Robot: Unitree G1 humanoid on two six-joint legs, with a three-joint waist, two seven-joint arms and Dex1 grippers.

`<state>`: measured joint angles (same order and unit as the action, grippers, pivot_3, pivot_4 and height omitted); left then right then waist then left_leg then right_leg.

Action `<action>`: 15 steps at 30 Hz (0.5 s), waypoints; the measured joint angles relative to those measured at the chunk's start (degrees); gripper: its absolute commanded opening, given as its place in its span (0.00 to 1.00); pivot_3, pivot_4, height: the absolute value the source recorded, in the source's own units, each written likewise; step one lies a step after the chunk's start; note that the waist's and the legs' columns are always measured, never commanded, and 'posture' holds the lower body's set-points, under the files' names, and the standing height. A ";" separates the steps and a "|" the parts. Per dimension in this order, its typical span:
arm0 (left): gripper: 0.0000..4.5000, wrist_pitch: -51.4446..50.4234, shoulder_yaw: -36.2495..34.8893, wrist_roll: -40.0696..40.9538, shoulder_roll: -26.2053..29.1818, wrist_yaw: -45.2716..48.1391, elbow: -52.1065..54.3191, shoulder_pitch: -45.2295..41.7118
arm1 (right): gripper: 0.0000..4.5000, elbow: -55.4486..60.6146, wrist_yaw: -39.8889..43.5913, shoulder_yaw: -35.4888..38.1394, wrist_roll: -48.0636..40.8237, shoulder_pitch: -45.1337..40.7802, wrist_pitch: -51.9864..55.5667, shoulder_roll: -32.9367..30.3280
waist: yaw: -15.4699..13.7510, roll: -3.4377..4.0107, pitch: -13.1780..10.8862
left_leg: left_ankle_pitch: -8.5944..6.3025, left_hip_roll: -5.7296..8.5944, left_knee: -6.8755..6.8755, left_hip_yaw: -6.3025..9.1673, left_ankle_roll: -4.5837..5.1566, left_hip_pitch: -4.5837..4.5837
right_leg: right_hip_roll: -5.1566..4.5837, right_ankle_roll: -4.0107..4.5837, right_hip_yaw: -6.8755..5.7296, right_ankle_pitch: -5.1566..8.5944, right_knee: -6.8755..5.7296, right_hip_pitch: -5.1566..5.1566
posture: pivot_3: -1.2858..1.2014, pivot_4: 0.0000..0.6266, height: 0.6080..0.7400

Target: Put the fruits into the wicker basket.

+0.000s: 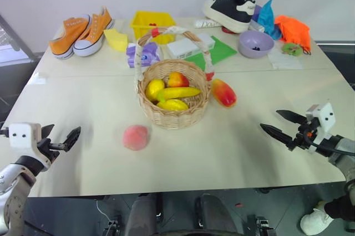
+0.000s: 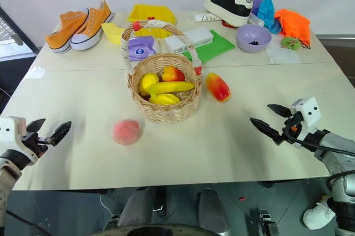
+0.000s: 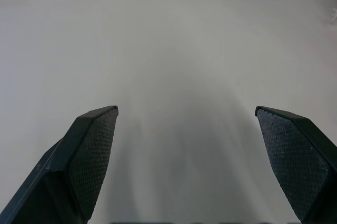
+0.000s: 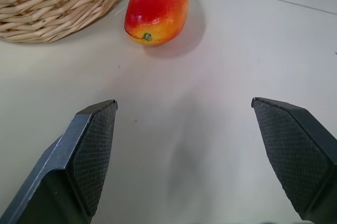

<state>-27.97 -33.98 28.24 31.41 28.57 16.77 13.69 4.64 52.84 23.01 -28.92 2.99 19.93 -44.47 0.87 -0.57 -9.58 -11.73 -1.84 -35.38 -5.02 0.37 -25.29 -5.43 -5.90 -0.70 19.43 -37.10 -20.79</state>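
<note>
The wicker basket [image 1: 173, 115] stands mid-table with a banana [image 1: 178, 92], a lemon [image 1: 153, 88] and an apple [image 1: 177, 79] inside it. A pink-orange peach [image 1: 136, 137] lies on the table in front of the basket to its left. A red-and-yellow mango [image 1: 224, 92] lies just right of the basket, apart from it, and also appears in the right wrist view [image 4: 157, 7]. My left gripper [image 1: 60, 138] hovers open and empty near the table's front left edge. My right gripper [image 1: 280, 124] is open and empty at the front right, pointing toward the mango.
At the back of the table [image 1: 233, 153] are orange sneakers [image 1: 83, 31], a yellow bin [image 1: 151, 24], a yellow sponge wedge [image 1: 116, 40], a purple pack [image 1: 145, 54], a white box on a green sheet [image 1: 219, 52], a black shoe [image 1: 230, 11], a purple bowl [image 1: 255, 43] and orange cloth [image 1: 293, 30].
</note>
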 measured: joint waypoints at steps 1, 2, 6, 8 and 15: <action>1.00 0.00 0.00 0.00 -0.10 -0.11 0.15 0.00 | 0.95 0.00 0.00 0.00 0.00 -0.15 -0.12 0.00 | -0.01 0.00 0.00 | 0.02 0.00 0.00 0.00 0.03 0.00 | 0.00 0.00 0.00 0.00 0.00 0.00 | 0.52 0.24 0.95; 1.00 0.00 0.00 -0.01 -0.18 -0.35 0.25 0.00 | 0.95 0.00 -0.01 -0.04 0.01 -0.42 -0.26 0.00 | -0.01 0.00 0.00 | 0.05 0.00 0.00 0.00 0.07 0.00 | 0.01 0.00 0.00 0.00 0.00 0.01 | 0.52 0.24 0.95; 1.00 -0.16 0.05 0.01 -0.22 -0.99 0.16 -0.63 | 0.95 0.00 0.00 -0.11 0.06 -1.42 -0.60 0.00 | -0.01 0.00 0.00 | 0.06 0.00 -0.01 -0.01 0.09 0.00 | 0.01 -0.01 -0.01 0.00 0.00 0.02 | 0.52 0.24 0.95; 1.00 -0.18 0.06 0.28 -0.32 -1.13 0.16 -1.49 | 0.95 0.00 0.07 -0.15 0.07 -1.69 -0.73 0.00 | -0.13 -0.01 0.00 | 0.07 0.00 -0.02 -0.01 0.10 0.01 | 0.02 -0.01 -0.01 -0.01 0.00 0.04 | 0.52 0.24 0.95; 1.00 -0.17 2.81 -0.11 0.37 -0.54 0.18 -3.35 | 0.95 1.07 0.31 -0.32 -0.11 -2.03 -0.18 -0.01 | -0.06 -0.01 0.00 | 0.08 0.00 -0.06 -0.01 0.11 0.02 | 0.04 -0.11 -0.02 -0.06 -0.04 0.06 | 0.52 0.24 0.95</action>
<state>-28.14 -31.17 28.13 31.78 28.03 16.95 10.34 5.71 53.15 22.69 -29.03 0.96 19.76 -44.48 0.81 -0.58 -9.57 -11.65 -1.84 -35.44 -5.02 0.48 -25.27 -5.39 -6.01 -0.72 19.37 -37.14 -20.74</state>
